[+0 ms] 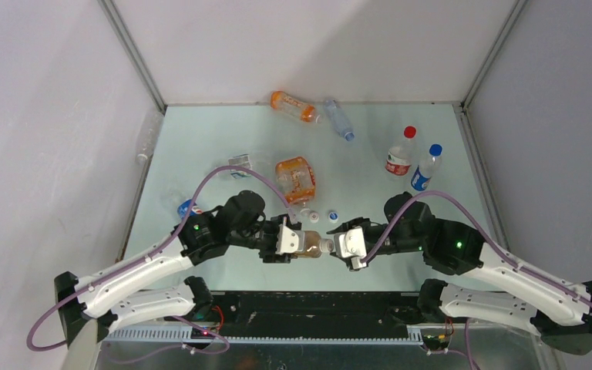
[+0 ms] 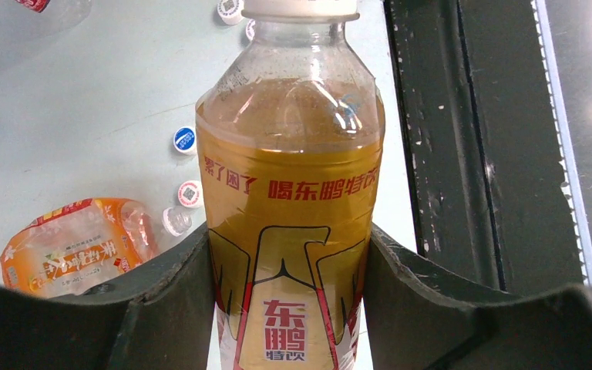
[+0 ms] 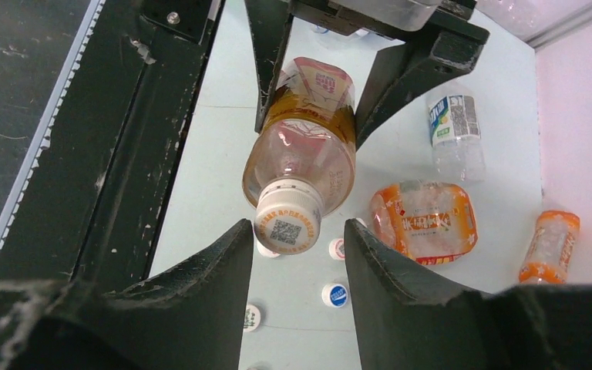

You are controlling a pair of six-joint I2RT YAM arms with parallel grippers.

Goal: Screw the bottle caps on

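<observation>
An amber tea bottle (image 1: 307,243) (image 2: 289,193) (image 3: 304,146) with a gold and red label is tilted above the table, cap end up. My left gripper (image 1: 287,240) (image 2: 289,262) is shut on its lower body. A white bottle cap (image 1: 327,246) (image 2: 301,8) (image 3: 287,223) with a printed code sits on its neck, facing my right gripper (image 1: 333,247) (image 3: 299,231). That gripper is open, with the cap between its fingertips; the left finger (image 3: 223,270) is close beside the cap and a gap shows on the other side.
Loose caps lie under the bottle: a blue one (image 3: 337,294) (image 2: 185,139) and white ones (image 3: 252,317). A crushed orange bottle (image 1: 296,179) (image 3: 424,221) lies behind. Two capped bottles (image 1: 401,152) (image 1: 425,168) stand at the back right. A black strip (image 1: 308,304) runs along the near edge.
</observation>
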